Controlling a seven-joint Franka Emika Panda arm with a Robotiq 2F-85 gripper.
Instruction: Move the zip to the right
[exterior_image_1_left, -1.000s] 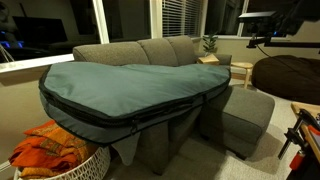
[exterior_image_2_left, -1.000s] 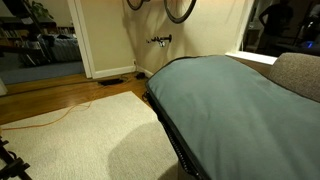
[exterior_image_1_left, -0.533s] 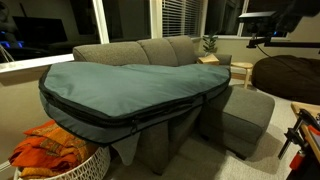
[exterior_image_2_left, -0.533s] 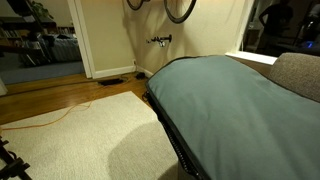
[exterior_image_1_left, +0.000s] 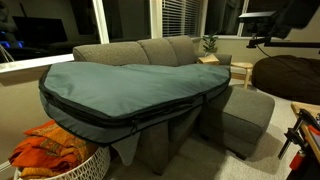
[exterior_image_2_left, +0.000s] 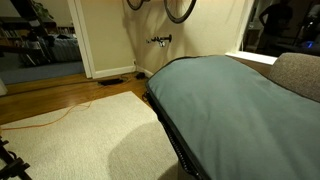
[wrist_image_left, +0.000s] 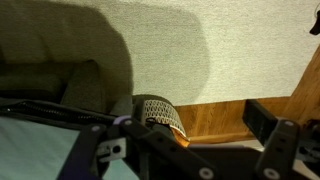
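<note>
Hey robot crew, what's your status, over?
Gripper open, holding nothing. Zip too small to spot on the bag's black zipper band. Nothing blocking the band.

teal-grey bag (exterior_image_1_left: 130, 85), black zipper band (exterior_image_1_left: 100, 118), grey sofa (exterior_image_1_left: 150, 50)

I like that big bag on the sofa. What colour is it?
The bag is teal-grey with a black zipper band, clearest in an exterior view.
</note>
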